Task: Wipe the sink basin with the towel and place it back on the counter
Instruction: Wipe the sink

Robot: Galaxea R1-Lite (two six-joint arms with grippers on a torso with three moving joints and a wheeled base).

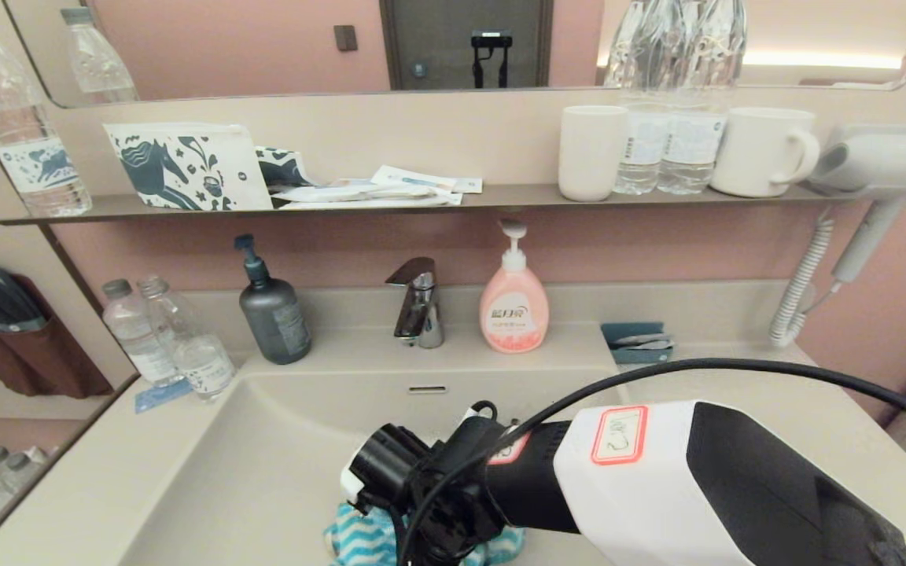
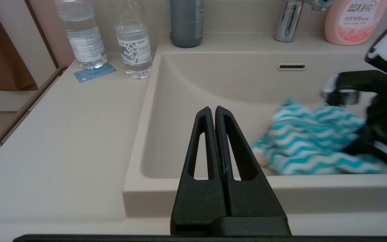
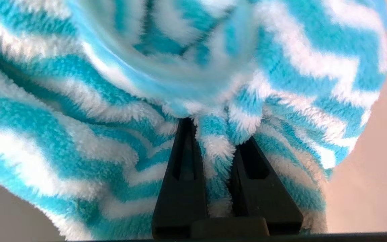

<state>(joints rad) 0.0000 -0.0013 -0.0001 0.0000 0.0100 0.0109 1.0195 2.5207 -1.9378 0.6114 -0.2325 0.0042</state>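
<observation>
The turquoise and white zigzag towel point(image 1: 366, 542) lies bunched on the floor of the beige sink basin point(image 1: 264, 456), near its front. My right gripper point(image 3: 215, 131) is shut on a fold of the towel point(image 3: 113, 101), which fills the right wrist view. From the head view the right arm reaches down into the basin, and its fingers are hidden behind the wrist. The left wrist view shows the towel point(image 2: 307, 141) in the basin point(image 2: 213, 84), with the right arm above it. My left gripper point(image 2: 212, 109) is shut and empty, parked over the basin's front rim. The drain plug is hidden. The beige counter point(image 1: 736, 385) surrounds the basin.
A chrome faucet point(image 1: 418, 303), a grey pump bottle point(image 1: 272, 306) and a pink soap bottle point(image 1: 513, 303) stand behind the basin. Two water bottles point(image 1: 170, 342) stand on the left counter. A hair dryer point(image 1: 878, 169) hangs at right. The dark wall shelf point(image 1: 421, 203) holds cups and bottles.
</observation>
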